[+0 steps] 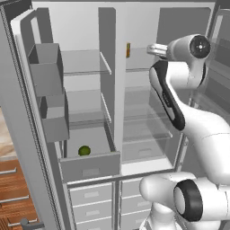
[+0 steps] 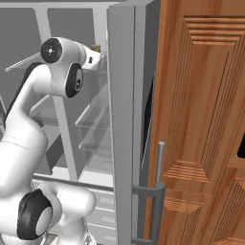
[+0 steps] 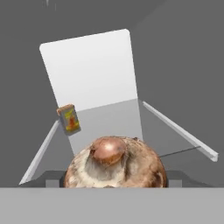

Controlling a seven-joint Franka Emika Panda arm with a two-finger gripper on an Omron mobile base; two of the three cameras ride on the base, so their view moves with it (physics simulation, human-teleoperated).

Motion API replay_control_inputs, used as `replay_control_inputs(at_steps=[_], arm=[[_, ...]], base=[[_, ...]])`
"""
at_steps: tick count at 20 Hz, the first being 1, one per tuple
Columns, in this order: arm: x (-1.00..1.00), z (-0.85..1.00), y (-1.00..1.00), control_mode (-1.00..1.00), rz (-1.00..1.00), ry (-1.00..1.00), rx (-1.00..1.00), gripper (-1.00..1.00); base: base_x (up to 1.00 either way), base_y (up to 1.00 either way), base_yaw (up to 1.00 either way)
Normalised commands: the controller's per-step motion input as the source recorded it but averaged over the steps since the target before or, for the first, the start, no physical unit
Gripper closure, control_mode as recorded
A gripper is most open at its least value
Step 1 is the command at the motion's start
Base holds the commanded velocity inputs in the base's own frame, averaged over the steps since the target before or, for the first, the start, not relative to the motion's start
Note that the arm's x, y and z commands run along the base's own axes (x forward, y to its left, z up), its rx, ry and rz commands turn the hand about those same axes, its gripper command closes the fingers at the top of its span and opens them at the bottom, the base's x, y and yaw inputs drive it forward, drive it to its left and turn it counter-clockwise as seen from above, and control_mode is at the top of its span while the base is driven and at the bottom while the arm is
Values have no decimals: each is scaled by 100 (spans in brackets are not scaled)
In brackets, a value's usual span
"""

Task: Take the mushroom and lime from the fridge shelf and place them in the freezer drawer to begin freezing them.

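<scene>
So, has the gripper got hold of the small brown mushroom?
Yes: the brown mushroom is already held between the gripper's fingers. The small yellow-brown upright packet stands further back.

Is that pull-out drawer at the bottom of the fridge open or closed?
Open. The freezer drawer is pulled out, and the lime lies in it.

Small yellow-brown carton (image 3: 69, 119) upright; pale stacked drawers (image 1: 91, 206); wooden cabinet door (image 2: 206, 119).
</scene>
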Motion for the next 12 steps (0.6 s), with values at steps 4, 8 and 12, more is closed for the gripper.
replay_control_inputs(at_steps=[4,8,12], arm=[[-100,5,7,-100,5,6,-5,100],[-100,-20,0,-100,13,14,0,100],[-100,-67,5,-100,20,22,0,100]], base=[[0,0,0],[0,0,0],[0,0,0]])
